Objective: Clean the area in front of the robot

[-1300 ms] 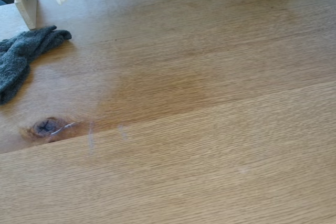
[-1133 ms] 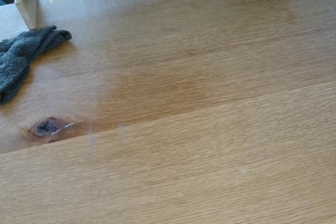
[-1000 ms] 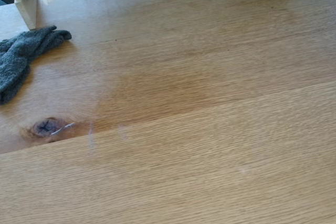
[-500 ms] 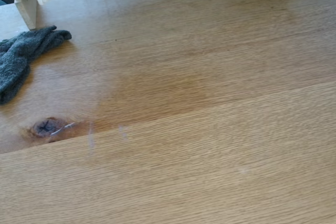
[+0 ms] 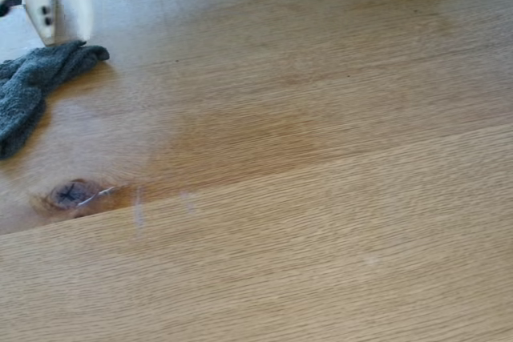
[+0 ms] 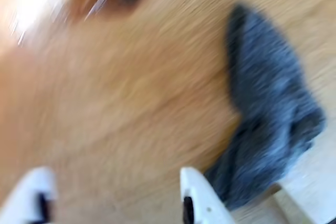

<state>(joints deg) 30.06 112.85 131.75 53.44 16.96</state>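
OK, gripper (image 6: 113, 195) jaws spread, empty; you drop straight onto grey cloth (image 5: 32, 86), pinch a thick fold, then wipe smears (image 5: 140, 206) by knot (image 5: 68, 193).

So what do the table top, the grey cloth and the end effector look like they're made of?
Table top: wood, likely oak, matt finish; fine grain lines and a dark knot.
Grey cloth: soft fuzzy fabric, perhaps fleece or knit; it lies crumpled.
End effector: white, smooth, probably hard plastic; blur leaves it open.
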